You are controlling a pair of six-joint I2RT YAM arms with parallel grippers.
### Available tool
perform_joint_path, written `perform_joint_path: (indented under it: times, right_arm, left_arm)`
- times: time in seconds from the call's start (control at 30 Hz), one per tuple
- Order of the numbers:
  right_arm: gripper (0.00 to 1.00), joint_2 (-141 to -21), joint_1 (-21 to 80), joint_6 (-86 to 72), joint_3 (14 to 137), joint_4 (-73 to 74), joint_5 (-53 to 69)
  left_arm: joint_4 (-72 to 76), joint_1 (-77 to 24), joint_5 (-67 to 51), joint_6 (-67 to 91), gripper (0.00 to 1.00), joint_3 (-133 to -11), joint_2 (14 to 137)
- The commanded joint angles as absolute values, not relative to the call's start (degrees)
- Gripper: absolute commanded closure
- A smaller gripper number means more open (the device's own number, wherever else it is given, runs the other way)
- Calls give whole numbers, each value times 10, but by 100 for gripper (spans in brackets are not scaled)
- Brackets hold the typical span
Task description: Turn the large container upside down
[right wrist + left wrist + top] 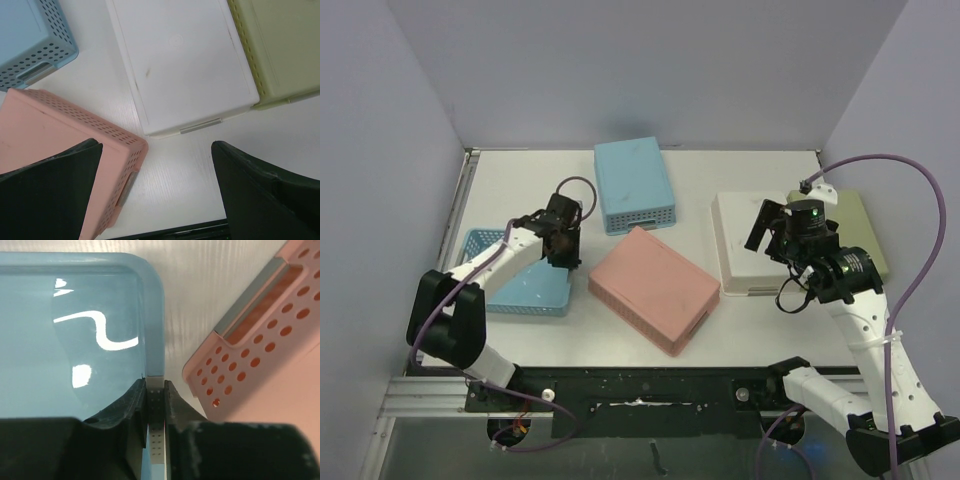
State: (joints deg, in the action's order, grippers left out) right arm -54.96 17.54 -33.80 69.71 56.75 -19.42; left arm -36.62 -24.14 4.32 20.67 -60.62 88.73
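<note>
Gripping the rim of the large blue container (528, 290), the left gripper (563, 252) is seen clamped shut on its wall, just left of the pink basket (653, 288). The right gripper (763, 228) is held with its jaws wide apart, over the white basket (740, 258) right of the pink basket.

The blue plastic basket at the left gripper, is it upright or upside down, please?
Upright: the blue perforated plastic basket shows its glossy inner floor, and the left gripper pinches its rim.
</note>
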Motion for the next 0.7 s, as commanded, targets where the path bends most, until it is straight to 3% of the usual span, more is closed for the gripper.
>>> perform_joint_path:
  times: [0.0, 0.23, 0.33, 0.47, 0.67]
  right_arm:
    - [2, -539, 173, -338, 700, 554, -196]
    - [2, -537, 172, -336, 701, 555, -199]
    - [2, -540, 172, -336, 699, 550, -194]
    - [3, -537, 173, -337, 699, 550, -191]
    - [2, -527, 172, -335, 709, 572, -202]
  left_arm:
    - [-374, -223, 43, 188, 97, -673, 884]
    - [-458, -201, 48, 167, 100, -903, 867]
    - [-416, -137, -63, 195, 100, -958, 861]
    - [-221, -31, -241, 313, 100, -896, 829]
    - [195, 42, -353, 557, 100, -706, 793]
